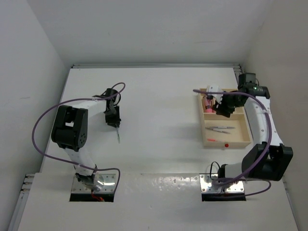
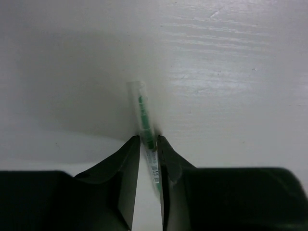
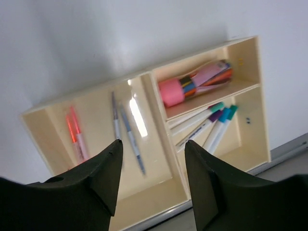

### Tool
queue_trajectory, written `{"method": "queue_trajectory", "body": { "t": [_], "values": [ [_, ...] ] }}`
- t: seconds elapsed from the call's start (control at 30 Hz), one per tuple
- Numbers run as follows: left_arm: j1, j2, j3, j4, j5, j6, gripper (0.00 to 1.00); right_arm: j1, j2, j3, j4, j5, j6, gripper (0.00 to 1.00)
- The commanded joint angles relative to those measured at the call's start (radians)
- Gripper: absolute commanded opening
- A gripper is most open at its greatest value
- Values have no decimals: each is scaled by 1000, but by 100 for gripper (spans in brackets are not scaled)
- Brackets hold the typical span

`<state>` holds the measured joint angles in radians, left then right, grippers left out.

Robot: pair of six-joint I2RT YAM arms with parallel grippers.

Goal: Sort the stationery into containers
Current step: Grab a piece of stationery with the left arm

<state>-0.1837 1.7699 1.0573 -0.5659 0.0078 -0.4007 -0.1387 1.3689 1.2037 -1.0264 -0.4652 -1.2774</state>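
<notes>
– Stationery outside the containers: what do you count?

– One piece that I can see, a clear-barrelled pen with a green core [image 2: 142,106]. It is over the left half of the white table [image 1: 159,91], well apart from the pale wooden tray [image 3: 149,81] on the right.

– And the left gripper [image 2: 148,140]?

– Closing on that pen, with a finger on each side of the barrel near its labelled end. The rest juts out beyond the tips. I cannot tell whether the far end touches the table.

– So which step is this?

– I judge it the pick-up of what looks like the last loose item. Next it calls for a lift and a long carry rightwards to the tray. A hand-over may serve instead, since the tray lies on the other arm's side.

– The right gripper [image 3: 153,147]?

– Jaws spread with nothing between them, hovering above the tray.

– Which section suits the pen?

– The large one holds orange-red pens [image 3: 74,132] and slim grey pens [image 3: 122,127]. One small section has white markers with coloured caps [image 3: 207,125], the other a pink block [image 3: 171,92] beside a coloured bundle I cannot make out. My guess is the large one, among the thin pens.
</notes>
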Motion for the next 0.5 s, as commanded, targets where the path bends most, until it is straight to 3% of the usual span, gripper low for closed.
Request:
{"method": "queue_trajectory", "body": {
  "t": [0.0,0.1,0.13,0.27,0.47],
  "values": [
    [-3,57,0,6,-46,13,25,-25,33,141,-47,-192,159,53],
    [-5,57,7,6,-20,31,10,-33,50,223,-49,-292,291,54],
    [-3,33,21,9,13,34,0,-32,48,237,-41,-323,367,54],
    [26,-88,81,96,217,22,0,16,29,258,37,-432,582,56],
    [38,-296,154,453,585,-152,0,212,-80,68,562,-463,1185,59]
  ]
}}
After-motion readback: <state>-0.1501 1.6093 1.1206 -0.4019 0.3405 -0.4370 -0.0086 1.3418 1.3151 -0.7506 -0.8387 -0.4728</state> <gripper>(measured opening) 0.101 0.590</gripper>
